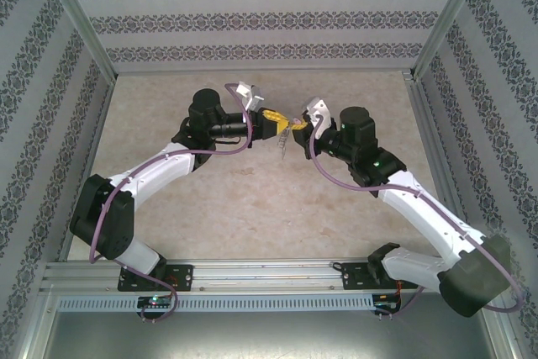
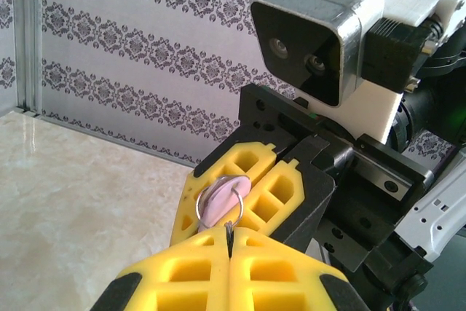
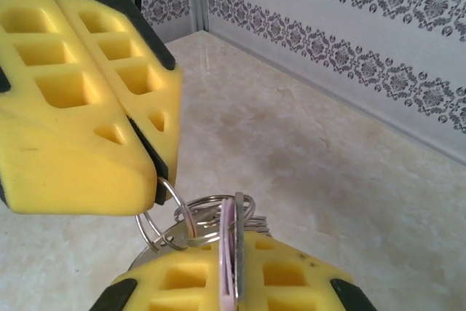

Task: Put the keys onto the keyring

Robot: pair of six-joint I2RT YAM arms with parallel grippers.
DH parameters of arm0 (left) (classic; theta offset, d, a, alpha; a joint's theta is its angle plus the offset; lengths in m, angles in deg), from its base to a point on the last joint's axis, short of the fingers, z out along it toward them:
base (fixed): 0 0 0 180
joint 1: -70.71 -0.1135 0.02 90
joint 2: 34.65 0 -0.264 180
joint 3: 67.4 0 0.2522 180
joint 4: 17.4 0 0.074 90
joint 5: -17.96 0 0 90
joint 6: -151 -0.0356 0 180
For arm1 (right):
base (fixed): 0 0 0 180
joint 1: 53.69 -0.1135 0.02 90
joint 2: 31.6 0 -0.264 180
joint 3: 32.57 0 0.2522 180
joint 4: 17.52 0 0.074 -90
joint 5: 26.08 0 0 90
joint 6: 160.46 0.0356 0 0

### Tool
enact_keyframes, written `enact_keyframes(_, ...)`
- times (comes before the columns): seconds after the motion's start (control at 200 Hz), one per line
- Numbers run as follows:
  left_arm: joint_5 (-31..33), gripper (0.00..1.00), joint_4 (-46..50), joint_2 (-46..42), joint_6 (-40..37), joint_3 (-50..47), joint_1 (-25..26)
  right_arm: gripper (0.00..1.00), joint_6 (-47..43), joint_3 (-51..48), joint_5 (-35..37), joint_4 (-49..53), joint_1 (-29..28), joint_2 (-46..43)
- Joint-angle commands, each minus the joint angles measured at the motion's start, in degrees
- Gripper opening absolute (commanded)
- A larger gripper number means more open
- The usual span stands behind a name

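Near the centre of the overhead view, the two grippers meet tip to tip above the bench (image 1: pixel 252 208); the left gripper (image 2: pixel 228 245) is clamped on the keyring (image 3: pixel 191 232); the right gripper (image 3: pixel 234 249) is clamped on the lilac key (image 2: pixel 220 198), just beside the rings.

Both arms are reaching inward over the far middle of the bench (image 1: pixel 252 208), the left end effector (image 1: pixel 276 118) and right end effector (image 1: pixel 297 123) meeting yellow tip to tip above it. A fine grey chain (image 1: pixel 285 142) is dangling just beneath their meeting point, too small to make out in detail
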Motion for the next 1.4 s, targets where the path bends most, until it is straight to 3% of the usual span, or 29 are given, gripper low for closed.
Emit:
enact_keyframes(0.0, -1.2, 0.0, 0.56, 0.15, -1.29, 1.28, 0.75, 0.0, -0.3, 2.6, -0.05, -1.65, -1.76, 1.23)
enact_keyframes(0.295, -1.15, 0.0, 1.19, 0.6, -1.64, 1.51, 0.8, 0.0, -1.36, 3.48, 1.67, -1.34, -2.78, 2.38)
enact_keyframes(0.759, -1.33, 0.0, 1.8, 1.17, -1.96, 2.41, 0.97, 0.0, 0.76, 1.45, 0.28, -1.96, 1.44, -1.62)
enact_keyframes(1.394, -1.03, 0.0, 2.83, 1.2, -2.71, 2.58, 1.33, 0.0, -1.62, 5.11, 2.21, 0.07, -2.98, 3.01)
